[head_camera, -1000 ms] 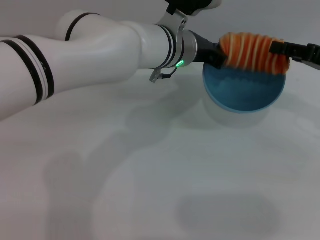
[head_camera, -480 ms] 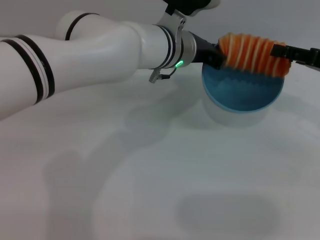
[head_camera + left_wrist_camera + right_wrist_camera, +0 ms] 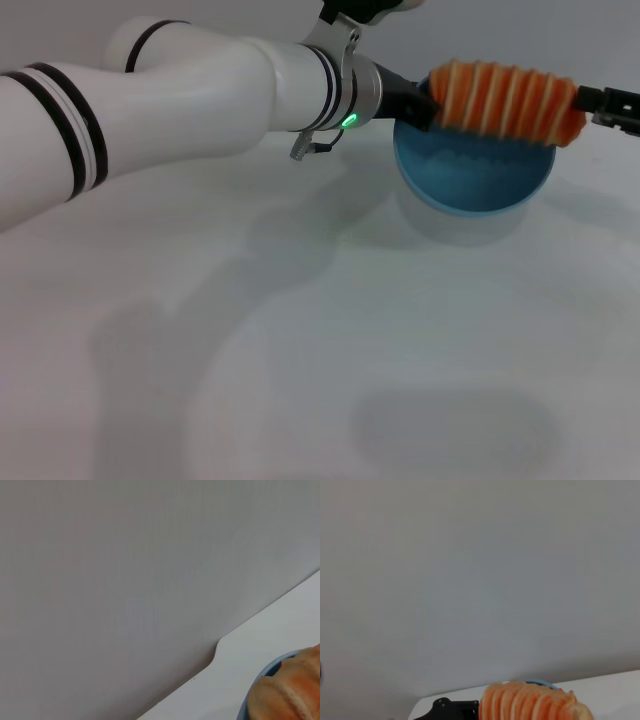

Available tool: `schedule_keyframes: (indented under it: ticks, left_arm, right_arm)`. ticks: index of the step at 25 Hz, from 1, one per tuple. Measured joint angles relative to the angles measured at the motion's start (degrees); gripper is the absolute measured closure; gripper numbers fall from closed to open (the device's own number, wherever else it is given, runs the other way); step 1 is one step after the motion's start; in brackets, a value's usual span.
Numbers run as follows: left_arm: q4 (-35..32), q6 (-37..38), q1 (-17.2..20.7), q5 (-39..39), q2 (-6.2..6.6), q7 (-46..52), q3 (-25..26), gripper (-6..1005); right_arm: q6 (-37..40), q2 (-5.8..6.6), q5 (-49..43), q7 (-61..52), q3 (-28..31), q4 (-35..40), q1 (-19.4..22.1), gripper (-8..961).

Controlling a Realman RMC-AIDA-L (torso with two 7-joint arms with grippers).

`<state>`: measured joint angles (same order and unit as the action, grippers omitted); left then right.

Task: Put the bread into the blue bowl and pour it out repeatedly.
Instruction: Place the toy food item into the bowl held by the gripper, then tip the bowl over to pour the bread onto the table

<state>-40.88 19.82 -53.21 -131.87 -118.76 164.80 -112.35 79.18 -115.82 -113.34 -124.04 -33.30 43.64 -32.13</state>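
The white bench (image 3: 320,350) fills most of what we see from the head, and a plain grey wall (image 3: 125,570) rises behind its far edge. Across the upper left sweeps our big white left arm (image 3: 180,100), black bands on it and a small green light (image 3: 347,122) glowing near the wrist.

Next in size, the blue bowl (image 3: 470,180): it's tipped so its inside faces us, and its shadow falls on the bench just below. Our left tool (image 3: 418,105) is at the bowl's left rim, its dark fingers (image 3: 412,103) right against the edge. It seems to be gripping that rim, though the contact itself is partly hidden behind the bread.

The bread (image 3: 505,100) lies lengthwise over the bowl's upper rim, striped orange-and-cream top facing us, spanning nearly the whole width of the bowl. Its left end sits right beside the left tool.

Smallest of all, our right tool (image 3: 600,103) comes in from the right edge, its dark tip meeting the bread's right end. How far it stands open, we can't tell.

From the right wrist, the bread (image 3: 535,702) shows low down with the left tool's black fingers (image 3: 452,709) just beside it.
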Motion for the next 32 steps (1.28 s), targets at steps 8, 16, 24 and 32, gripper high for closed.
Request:
schedule_keyframes:
  ticks: [8,16,24,32]
  left_arm:
    - [0.0,-0.1,-0.1,0.0,0.01,0.0,0.1,999]
    - [1.4,-0.1,-0.4,0.0,0.11,-0.2,1.0,999]
    - [1.5,-0.2,-0.5,-0.5,0.37,-0.5,1.0,1000]
    - [1.5,-0.7,-1.3,-0.6,0.47,-1.0,1.0,1000]
  right_arm:
    - [3.2,0.08,5.5,-0.2,0.6,1.7,1.1,314]
    - [3.7,0.22,9.6,3.5,3.7,4.4,2.8,314]
    - [-3.4,0.21,10.0,17.2,8.1,3.9,8.5,314]
    - [-6.1,-1.33,10.7,25.4,15.7,0.4,14.0,314]
